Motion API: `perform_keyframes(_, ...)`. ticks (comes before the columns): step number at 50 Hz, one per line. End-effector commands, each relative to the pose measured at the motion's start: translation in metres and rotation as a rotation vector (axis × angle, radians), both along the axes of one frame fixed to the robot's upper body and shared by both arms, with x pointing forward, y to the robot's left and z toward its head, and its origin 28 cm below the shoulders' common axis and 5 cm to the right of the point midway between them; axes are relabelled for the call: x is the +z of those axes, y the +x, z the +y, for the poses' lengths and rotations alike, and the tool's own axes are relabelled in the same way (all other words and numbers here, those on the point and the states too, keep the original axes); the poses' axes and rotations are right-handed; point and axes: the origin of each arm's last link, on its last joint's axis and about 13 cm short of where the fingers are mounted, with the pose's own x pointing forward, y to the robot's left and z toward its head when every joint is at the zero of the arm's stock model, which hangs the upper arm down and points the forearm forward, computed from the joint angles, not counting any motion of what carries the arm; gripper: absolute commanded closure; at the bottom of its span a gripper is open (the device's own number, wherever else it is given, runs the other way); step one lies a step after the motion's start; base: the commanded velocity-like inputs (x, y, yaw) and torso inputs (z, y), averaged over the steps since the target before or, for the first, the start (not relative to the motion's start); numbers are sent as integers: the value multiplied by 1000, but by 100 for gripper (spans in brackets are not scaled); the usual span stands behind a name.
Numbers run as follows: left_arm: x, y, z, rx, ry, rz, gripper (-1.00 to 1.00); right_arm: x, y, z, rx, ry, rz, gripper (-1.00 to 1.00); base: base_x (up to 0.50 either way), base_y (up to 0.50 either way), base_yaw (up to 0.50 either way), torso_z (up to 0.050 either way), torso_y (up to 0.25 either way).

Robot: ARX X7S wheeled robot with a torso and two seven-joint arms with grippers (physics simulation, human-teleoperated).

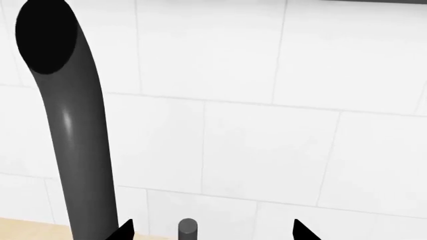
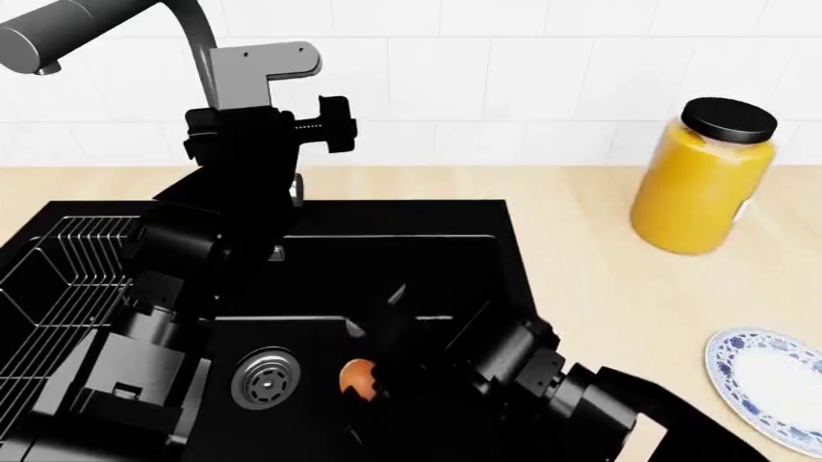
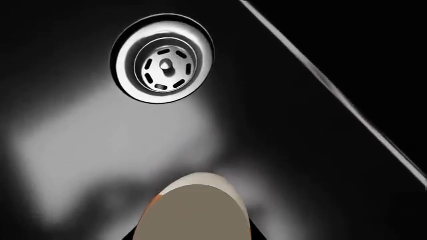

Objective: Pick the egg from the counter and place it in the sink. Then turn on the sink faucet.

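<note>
The egg (image 2: 358,379) is seen low in the sink (image 2: 385,250), at three o'clock of the steel drain (image 2: 268,378), with the right gripper (image 2: 385,366) around it; whether the jaws clamp it cannot be told. Smooth, light and brittle it is judged: a gentle hold across the middle is wanted. The left gripper (image 1: 210,231) is spread wide beside the faucet (image 1: 70,125), its lever stub (image 1: 188,227) between the tips.

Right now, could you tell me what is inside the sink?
The sink holds the egg beside the steel drain, plus a wire rack. The right gripper and both arms cover much of the floor.
</note>
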Motion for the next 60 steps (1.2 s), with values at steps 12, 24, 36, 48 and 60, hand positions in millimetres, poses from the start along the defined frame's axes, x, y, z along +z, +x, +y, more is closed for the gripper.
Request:
perform_keyframes(12,-1,1,0,2,-2,3,-100,-8,-2,-2,31,-13,34,100,0,0,0,0,0)
perform_keyframes(24,0,2,1,7,-5,2,-100,-2,-1,-4,27,-4,29,-100,0,0,0,0,0)
perform_keyframes(36,0,2,2,5,-17,-2,-100,52,1,-13,-18,93,-110,-100,0,0,0,0,0)
perform_keyframes(48,-1,2,2,2,-24,7,-100,116,-10,-38,-117,163,-290,-100,0,0,0,0,0)
perform_keyframes(60,-1,1,1,3,-28,6,-100,159,-28,-62,-233,227,-515,-100,0,0,0,0,0)
